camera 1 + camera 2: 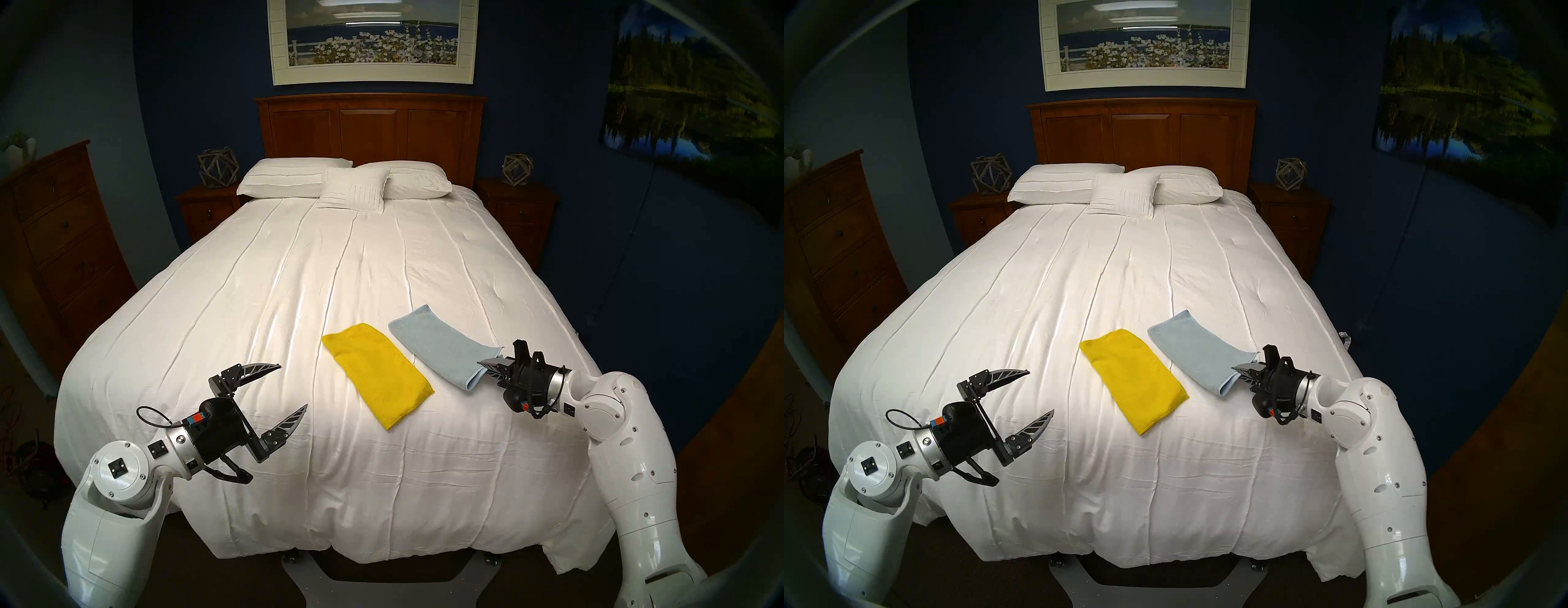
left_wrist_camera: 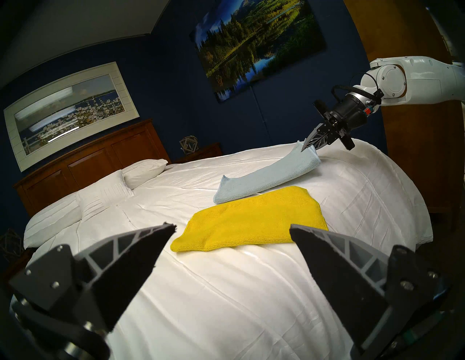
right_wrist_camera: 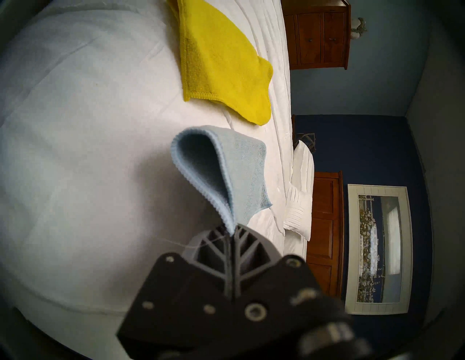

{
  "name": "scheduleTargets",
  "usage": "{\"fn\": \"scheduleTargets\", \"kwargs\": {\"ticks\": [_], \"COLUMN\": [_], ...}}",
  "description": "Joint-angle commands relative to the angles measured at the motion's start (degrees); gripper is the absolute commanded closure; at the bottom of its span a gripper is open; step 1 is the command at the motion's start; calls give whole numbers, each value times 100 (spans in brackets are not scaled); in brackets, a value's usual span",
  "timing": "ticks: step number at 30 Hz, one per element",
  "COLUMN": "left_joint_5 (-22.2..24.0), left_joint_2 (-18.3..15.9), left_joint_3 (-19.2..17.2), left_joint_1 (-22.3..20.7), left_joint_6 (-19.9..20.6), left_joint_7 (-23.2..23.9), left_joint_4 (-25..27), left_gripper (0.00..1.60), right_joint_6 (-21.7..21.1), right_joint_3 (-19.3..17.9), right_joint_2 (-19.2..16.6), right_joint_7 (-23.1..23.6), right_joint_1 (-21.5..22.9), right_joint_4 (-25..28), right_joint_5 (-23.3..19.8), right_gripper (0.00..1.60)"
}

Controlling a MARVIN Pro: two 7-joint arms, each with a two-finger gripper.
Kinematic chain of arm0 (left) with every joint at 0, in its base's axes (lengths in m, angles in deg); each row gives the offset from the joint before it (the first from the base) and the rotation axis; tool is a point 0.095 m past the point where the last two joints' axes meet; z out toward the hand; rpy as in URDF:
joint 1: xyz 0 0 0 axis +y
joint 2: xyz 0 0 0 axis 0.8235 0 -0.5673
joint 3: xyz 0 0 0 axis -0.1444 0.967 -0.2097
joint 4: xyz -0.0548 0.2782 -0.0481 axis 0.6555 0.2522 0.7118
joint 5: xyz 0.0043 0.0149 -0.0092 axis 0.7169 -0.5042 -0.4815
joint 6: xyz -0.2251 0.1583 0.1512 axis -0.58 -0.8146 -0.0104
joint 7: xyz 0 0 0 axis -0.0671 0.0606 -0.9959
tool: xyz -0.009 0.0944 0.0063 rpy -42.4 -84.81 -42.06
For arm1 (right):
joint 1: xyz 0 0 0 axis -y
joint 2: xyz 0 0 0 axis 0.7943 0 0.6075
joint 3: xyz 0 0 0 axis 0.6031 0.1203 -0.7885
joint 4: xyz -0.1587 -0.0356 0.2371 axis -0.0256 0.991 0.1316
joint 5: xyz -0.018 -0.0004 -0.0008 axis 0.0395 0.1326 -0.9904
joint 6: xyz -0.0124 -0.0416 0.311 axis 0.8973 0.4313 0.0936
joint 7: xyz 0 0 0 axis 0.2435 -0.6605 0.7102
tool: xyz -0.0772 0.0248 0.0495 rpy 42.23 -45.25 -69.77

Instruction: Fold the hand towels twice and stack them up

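Two soft, fuzzy towels lie on the big white bed (image 1: 297, 297), side by side near its foot. The yellow towel (image 1: 377, 378) is a flat folded strip. The blue towel (image 1: 441, 348) has stitched edges. The right gripper (image 1: 488, 368) is pinched tight on its near corner, lifting it. The left gripper (image 1: 292, 388) hangs wide open, holding nothing.

Dark blue walls (image 1: 191, 63), wooden headboard (image 1: 369, 127), white bed (image 1: 297, 276), dresser (image 1: 63, 237)
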Motion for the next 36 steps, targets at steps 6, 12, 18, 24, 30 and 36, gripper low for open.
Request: {"fn": "scheduleTargets", "kwargs": {"ticks": [6, 12, 18, 24, 30, 36], "left_joint_5": [7, 7, 5, 1, -3, -7], "left_joint_2": [-8, -5, -1, 5, 10, 15], "left_joint_3": [-25, -32, -33, -29, -27, -25], "left_joint_1": [-8, -2, -6, -15, -22, -30], "left_joint_6": [-5, 2, 0, -5, -7, -9], "left_joint_7": [7, 12, 16, 19, 23, 26], "left_joint_4": [53, 63, 60, 49, 41, 30], "left_gripper": [0, 0, 0, 0, 0, 0], "right_joint_6": [439, 448, 149, -349, -664, -905], "right_joint_3": [-898, -940, -426, -44, 318, 520], "right_joint_2": [-63, 59, 181, 183, 272, 401], "right_joint_7": [293, 306, 375, 150, 76, 5], "right_joint_1": [-1053, -1146, -410, -195, 197, 496], "right_joint_4": [993, 1452, 1176, 1077, 794, 476], "right_joint_5": [-562, -927, -720, -594, -371, -184], "right_gripper": [160, 160, 160, 160, 160, 160]}}
